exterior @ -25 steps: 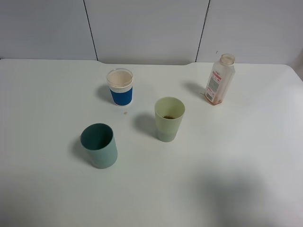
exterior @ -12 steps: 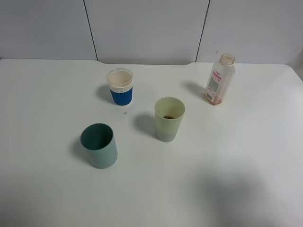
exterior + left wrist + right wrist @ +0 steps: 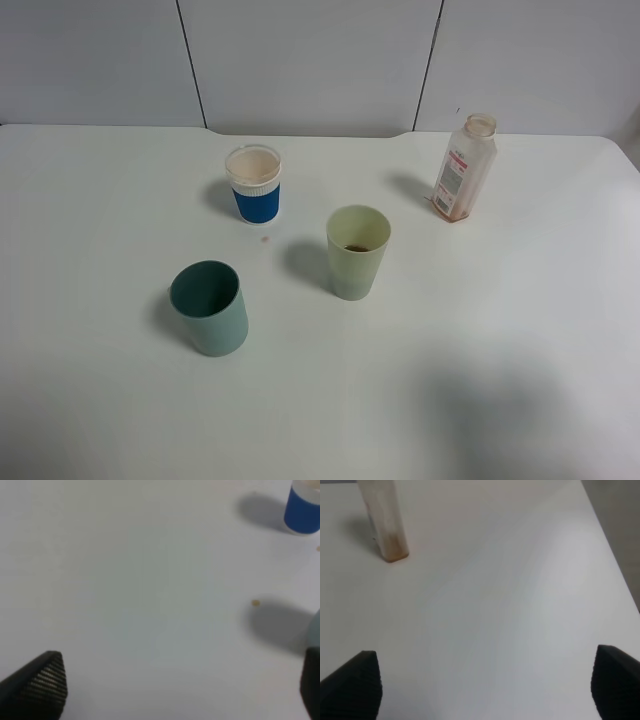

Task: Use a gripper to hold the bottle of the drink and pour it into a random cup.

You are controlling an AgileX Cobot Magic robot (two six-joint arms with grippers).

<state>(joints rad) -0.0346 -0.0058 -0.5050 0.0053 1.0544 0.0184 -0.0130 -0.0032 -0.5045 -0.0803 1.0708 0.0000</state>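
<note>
White tabletop (image 3: 520,330) fills the high view, where the bottle of the drink (image 3: 465,168) stands upright at the far right, well apart from the pale yellow-green cup (image 3: 357,251), the teal tumbler (image 3: 209,307) and the blue-and-white paper cup (image 3: 254,184), and neither of my arms shows. From my left wrist, my left gripper (image 3: 182,680) spreads wide over bare table, both fingertips cut off, the paper cup cropped. From my right wrist, my right gripper (image 3: 485,680) gapes empty, and only the bottle's lower body shows.
</note>
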